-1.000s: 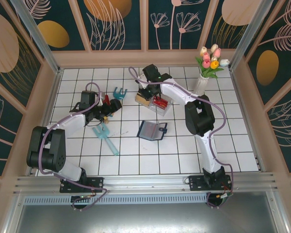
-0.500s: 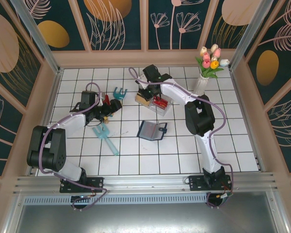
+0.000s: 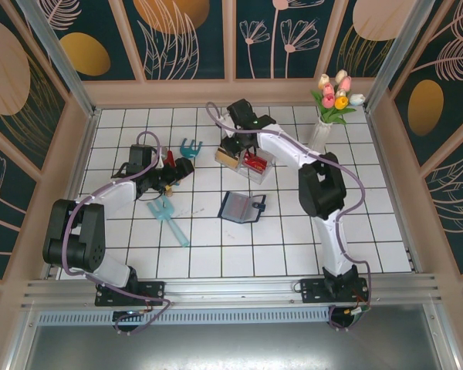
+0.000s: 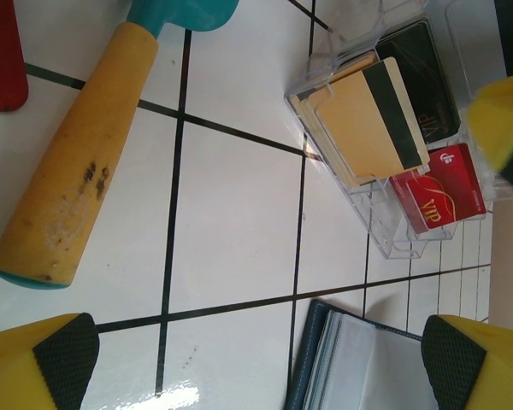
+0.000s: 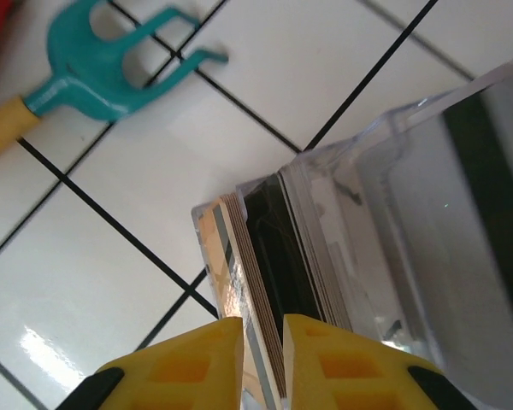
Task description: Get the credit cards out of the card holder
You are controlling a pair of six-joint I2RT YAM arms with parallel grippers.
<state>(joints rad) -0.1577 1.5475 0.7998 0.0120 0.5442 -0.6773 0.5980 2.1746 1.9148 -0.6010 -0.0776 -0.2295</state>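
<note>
The navy card holder (image 3: 241,206) lies open on the tiles, its blue-grey pockets up; its edge is at the bottom of the left wrist view (image 4: 359,359). A stack of tan credit cards (image 4: 368,120) and a red card (image 4: 436,188) stand in the clear plastic box (image 3: 248,163). My right gripper (image 3: 233,146) is at the box's left end. Its yellow fingers (image 5: 175,367) are opening at the edge of the tan cards (image 5: 256,265). My left gripper (image 3: 175,171) hovers open (image 4: 256,359) over bare tile, left of the holder.
A yellow-handled teal fork tool (image 4: 77,171) lies by the left gripper, its prongs (image 5: 111,73) near the box. A light-blue rake (image 3: 168,216) lies front left. A red object (image 4: 0,51) sits beside the tool. A vase of tulips (image 3: 332,108) stands at the back right.
My right arm has risen slightly at the clear box. The left arm and the card holder have not moved.
</note>
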